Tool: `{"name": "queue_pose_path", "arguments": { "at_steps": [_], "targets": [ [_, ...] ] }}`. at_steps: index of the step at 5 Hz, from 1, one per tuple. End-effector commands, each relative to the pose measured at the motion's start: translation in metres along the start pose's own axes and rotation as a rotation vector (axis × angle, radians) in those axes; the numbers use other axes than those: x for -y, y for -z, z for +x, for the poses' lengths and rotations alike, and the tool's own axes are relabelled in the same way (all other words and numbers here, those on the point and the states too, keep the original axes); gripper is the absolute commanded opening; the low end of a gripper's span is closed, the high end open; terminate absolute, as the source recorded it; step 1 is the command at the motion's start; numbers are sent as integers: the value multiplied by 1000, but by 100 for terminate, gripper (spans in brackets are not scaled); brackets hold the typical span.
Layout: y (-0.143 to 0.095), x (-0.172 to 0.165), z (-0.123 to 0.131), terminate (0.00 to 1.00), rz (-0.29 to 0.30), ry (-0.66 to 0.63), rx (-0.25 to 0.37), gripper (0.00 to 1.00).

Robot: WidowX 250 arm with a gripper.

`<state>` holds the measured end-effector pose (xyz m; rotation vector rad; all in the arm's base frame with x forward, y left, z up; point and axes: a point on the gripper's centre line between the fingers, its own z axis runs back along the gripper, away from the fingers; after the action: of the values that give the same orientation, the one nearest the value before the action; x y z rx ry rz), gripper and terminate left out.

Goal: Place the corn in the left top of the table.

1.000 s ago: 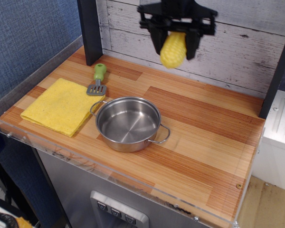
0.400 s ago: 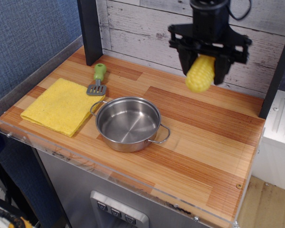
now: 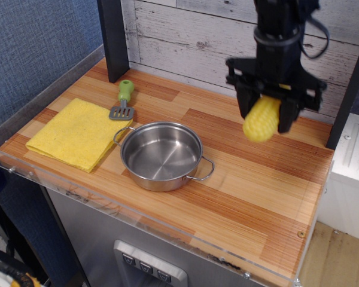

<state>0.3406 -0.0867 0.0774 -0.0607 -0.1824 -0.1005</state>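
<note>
Whitewashed plank wall behind; striped wooden tabletop [image 3: 245,179] with clear acrylic edge, on a grey cabinet.

Items resting on the surface:
- steel pan [image 3: 162,155], two handles, empty, left of centre
- folded yellow cloth [image 3: 78,133], left edge, near the pan but not touching it
- green-handled toy spatula [image 3: 123,99], behind the cloth, its grey blade just beside the pan's rear handle

Gripper [image 3: 269,113]: black, hanging over the right rear part of the tabletop. Fingers pinch the corn [image 3: 261,119] from both sides near its upper end; the lower, rounded end hangs free below them. Cob is tilted slightly, clear of the surface, nothing under it but bare wood.

Step in hand (judgement): carry phase. Grasp is made and the cob is lifted, but it is still above the open wood on the right.

Next move calls for (judgement): travel rightward and toward the front while coming down, clearing the pan and spatula. Then lower onto the open wood on the right side of the tabletop, and spread the fingers only once the cob touches down. A rounded cob may roll; setting it flat is advisable.
</note>
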Motion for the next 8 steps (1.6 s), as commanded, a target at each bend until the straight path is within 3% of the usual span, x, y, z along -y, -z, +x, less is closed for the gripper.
{"name": "queue_pose_path", "arguments": {
  "at_steps": [1, 3, 5, 6, 8],
  "targets": [
    [25, 6, -4, 0, -1, 41, 5, 0],
    [51, 15, -7, 0, -4, 71, -27, 0],
    [55, 16, -10, 0, -2, 71, -49, 0],
    [52, 15, -8, 0, -6, 67, -59, 100],
    [34, 10, -3, 0, -18, 53, -35, 100]
  ]
}}
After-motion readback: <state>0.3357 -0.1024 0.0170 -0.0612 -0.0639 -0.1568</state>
